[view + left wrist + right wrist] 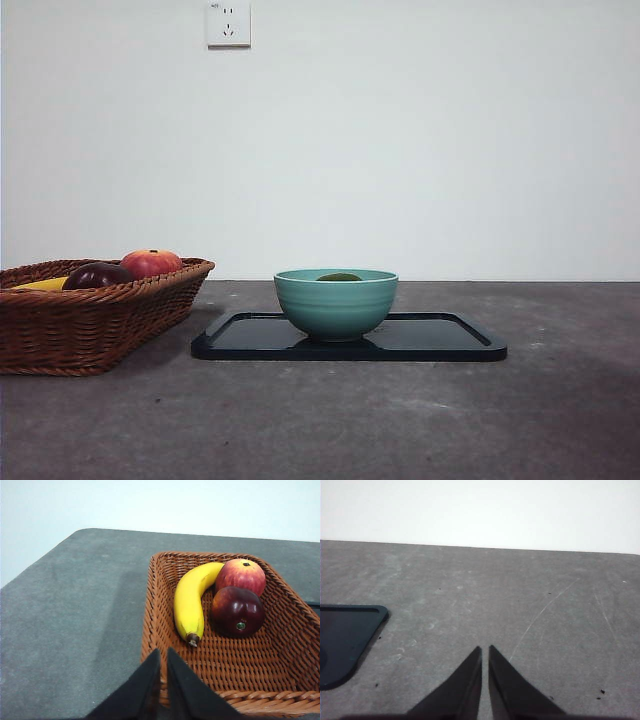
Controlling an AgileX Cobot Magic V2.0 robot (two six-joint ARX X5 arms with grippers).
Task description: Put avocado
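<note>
Already the avocado (339,277) sits inside the teal bowl (336,305) on the black tray (440,345). Left gripper (163,652), pinched closed and empty, hovers over the wicker basket (230,675); right gripper (485,650), likewise closed, hangs above bare table (520,595).

Wicker basket (165,630) holds banana (190,600), red apple (241,575), dark purple fruit (238,611); black tray (450,340).

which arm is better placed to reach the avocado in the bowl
Neither is close, and it's a near toss-up. I'd lean right: the right gripper has the tray holding the teal bowl and avocado in view; the left gripper faces the basket.
</note>
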